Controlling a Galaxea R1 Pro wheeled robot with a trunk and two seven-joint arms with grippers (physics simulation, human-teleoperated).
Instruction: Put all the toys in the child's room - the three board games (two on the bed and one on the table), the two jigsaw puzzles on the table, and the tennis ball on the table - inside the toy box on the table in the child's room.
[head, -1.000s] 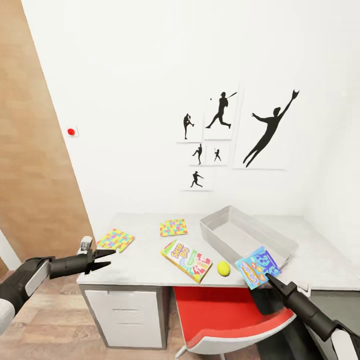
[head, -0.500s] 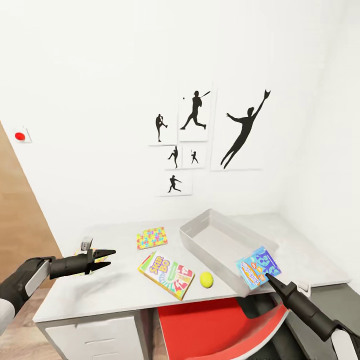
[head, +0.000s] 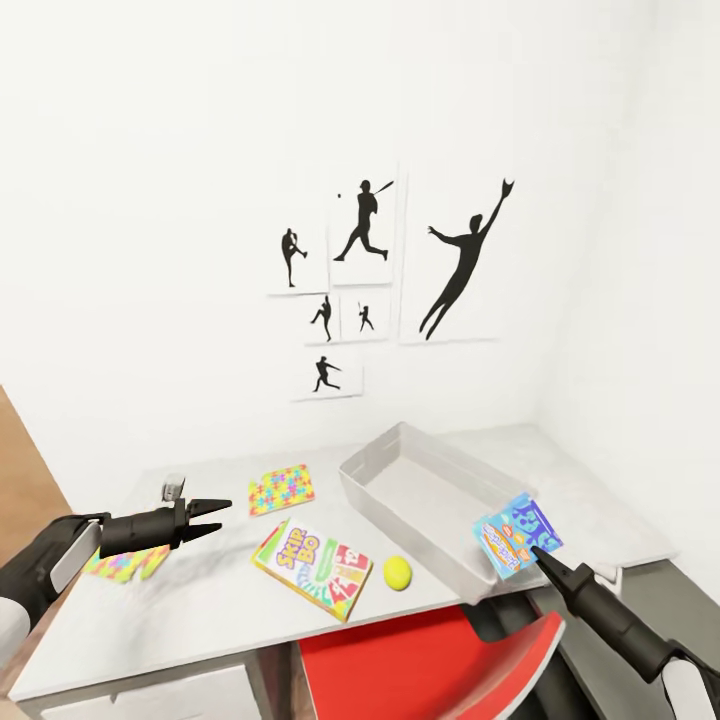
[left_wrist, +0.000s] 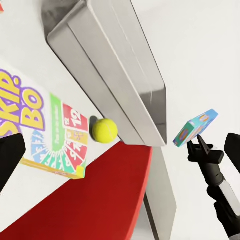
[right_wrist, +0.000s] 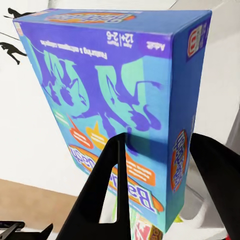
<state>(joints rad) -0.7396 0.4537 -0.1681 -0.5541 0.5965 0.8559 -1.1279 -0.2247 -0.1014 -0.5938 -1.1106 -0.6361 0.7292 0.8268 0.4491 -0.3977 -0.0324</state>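
Pinching the blue board game (head: 517, 535) by its bottom edge w/ my right gripper (head: 545, 553), jaws closed on it: light, stiff, slick card, so hold near the edge. Left gripper (head: 214, 516) wide open, holding nothing. Beyond: tennis ball (head: 397, 572), toy box (head: 437, 492) on table (head: 200, 600).
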